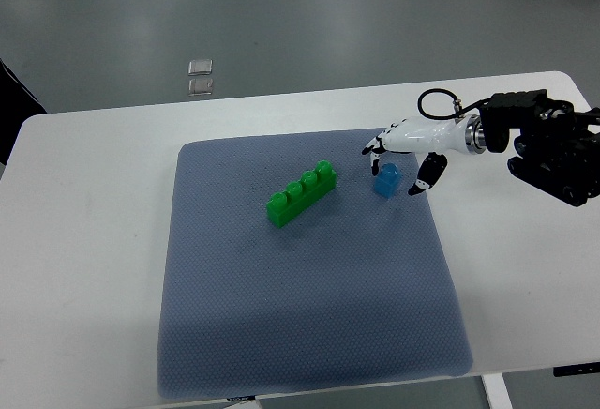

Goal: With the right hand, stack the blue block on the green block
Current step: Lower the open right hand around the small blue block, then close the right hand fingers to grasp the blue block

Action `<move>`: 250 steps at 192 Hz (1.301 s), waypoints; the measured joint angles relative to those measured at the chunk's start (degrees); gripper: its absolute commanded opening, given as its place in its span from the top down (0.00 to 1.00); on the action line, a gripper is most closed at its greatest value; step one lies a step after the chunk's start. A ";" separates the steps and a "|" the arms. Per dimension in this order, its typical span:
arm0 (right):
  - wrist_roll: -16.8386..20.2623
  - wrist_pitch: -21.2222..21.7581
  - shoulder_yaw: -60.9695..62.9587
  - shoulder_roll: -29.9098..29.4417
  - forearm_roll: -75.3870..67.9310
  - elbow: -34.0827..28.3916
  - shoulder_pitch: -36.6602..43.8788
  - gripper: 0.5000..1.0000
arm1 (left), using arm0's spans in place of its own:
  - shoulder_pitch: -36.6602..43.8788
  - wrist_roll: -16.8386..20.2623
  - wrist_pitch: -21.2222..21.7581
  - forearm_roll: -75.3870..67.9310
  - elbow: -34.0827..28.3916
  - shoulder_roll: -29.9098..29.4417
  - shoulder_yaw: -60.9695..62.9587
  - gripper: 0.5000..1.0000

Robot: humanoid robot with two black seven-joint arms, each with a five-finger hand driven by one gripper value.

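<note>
Near the mat's (281, 334) far right corner the right hand (405, 151) hangs over the blue block (386, 181), fingers spread loosely around it and not yet closed on it. That block sits just below the palm, near the mat's right edge. Left of it, apart, the green block (302, 195) lies on a diagonal, with bare mat between for the carry.

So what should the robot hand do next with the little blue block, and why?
Probably close its fingers on the blue block. The right robot hand hovers over it with fingers spread on both sides, and the block sits on the mat, apart from the green block. It needs a grip before lifting.
</note>
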State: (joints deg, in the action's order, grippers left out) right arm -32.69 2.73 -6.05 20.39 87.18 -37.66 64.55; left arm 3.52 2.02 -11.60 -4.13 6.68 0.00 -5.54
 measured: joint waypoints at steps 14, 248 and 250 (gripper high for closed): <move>0.00 0.00 -0.01 0.00 0.00 -0.10 -0.02 0.19 | 0.00 0.00 0.00 0.00 0.00 0.00 0.00 0.00; 0.00 0.00 -0.28 -0.27 0.19 -0.66 -0.13 0.55 | 0.00 0.00 0.00 0.00 0.00 0.00 0.00 0.00; 0.00 0.00 -0.28 -0.27 0.19 -0.66 -0.13 0.55 | 0.00 0.00 0.00 0.00 0.00 0.00 0.00 0.00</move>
State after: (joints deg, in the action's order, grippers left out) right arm -32.69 2.72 -6.33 20.13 87.36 -38.32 64.42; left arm 3.52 2.02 -11.60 -4.13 6.68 0.00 -5.54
